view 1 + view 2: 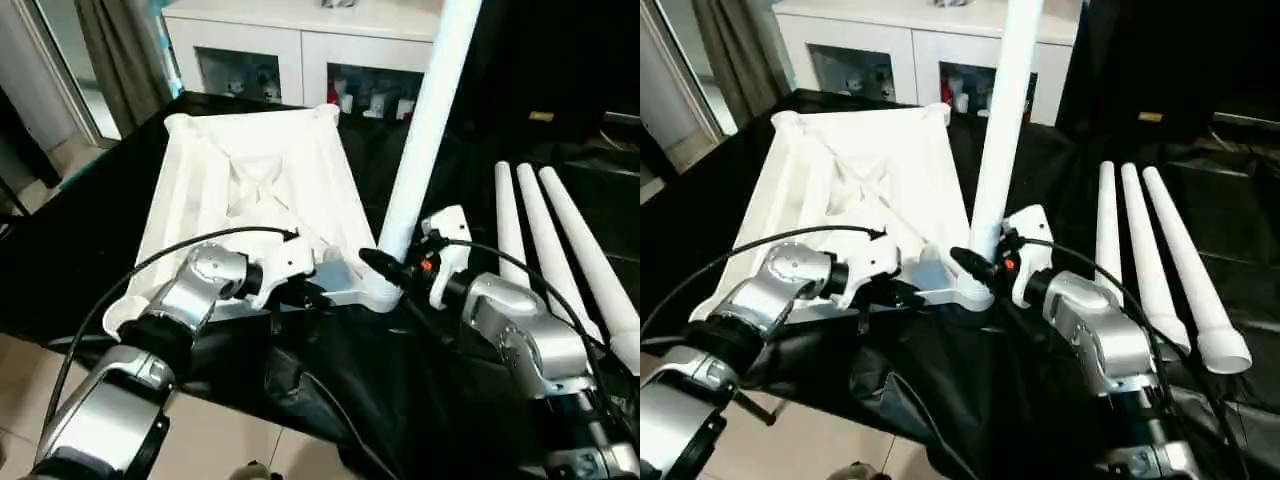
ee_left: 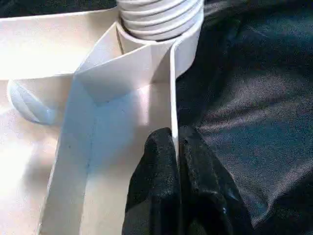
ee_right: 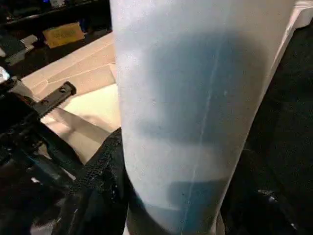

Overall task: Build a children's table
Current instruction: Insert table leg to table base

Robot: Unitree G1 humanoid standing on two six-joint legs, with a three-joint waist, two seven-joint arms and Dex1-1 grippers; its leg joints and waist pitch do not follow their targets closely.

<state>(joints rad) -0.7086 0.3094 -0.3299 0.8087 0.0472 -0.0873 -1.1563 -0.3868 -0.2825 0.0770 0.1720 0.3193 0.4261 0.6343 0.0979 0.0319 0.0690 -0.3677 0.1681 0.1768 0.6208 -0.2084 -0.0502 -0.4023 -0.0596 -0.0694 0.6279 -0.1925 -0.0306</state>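
White ribbed plastic tabletop is lying underside-up on the black-draped worktop. Left end effector is pinching its thin edge wall, likely bracing it. Right end effector is clamping the upright white tapered tube leg seated in the near corner socket, probably for screwing; three spare legs are lying alongside

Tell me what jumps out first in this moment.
A white leg stands upright in the tabletop's near corner socket, with the right gripper closed around its base. The left gripper pinches the tabletop's rim beside that socket. Three spare legs lie side by side to the right.
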